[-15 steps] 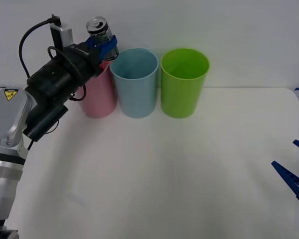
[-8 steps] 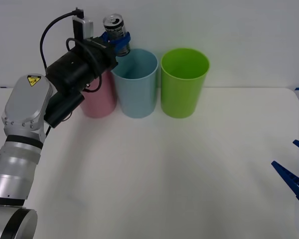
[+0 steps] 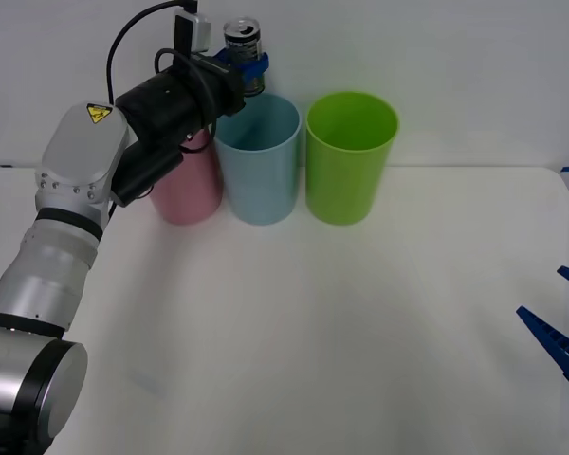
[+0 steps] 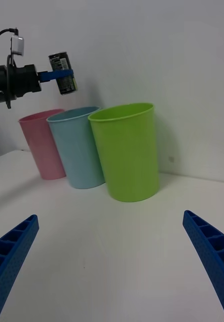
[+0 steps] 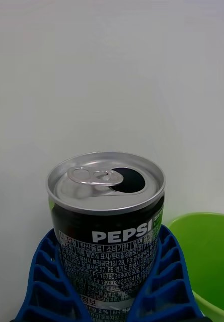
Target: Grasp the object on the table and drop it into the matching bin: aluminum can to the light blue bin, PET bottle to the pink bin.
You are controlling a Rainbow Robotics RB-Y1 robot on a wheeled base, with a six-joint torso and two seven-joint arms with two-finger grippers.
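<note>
Blue left claw (image 3: pixel 247 64) clamped around aluminum can (image 3: pixel 242 44), seemingly over light blue bin (image 3: pixel 258 161).

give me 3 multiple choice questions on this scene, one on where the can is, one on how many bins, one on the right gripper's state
1. Where is the aluminum can?
A. lying on the table
B. held in the air above the light blue bin's rim
C. inside the green bin

2. How many bins stand on the table?
A. two
B. three
C. four

3. What state is the right gripper in?
A. open, holding nothing
B. shut on the can
C. shut on a bottle

Answers: 1 B, the left gripper clamps it there; 2 B, pink, light blue, green; 3 A, its fingers stand wide apart.
</note>
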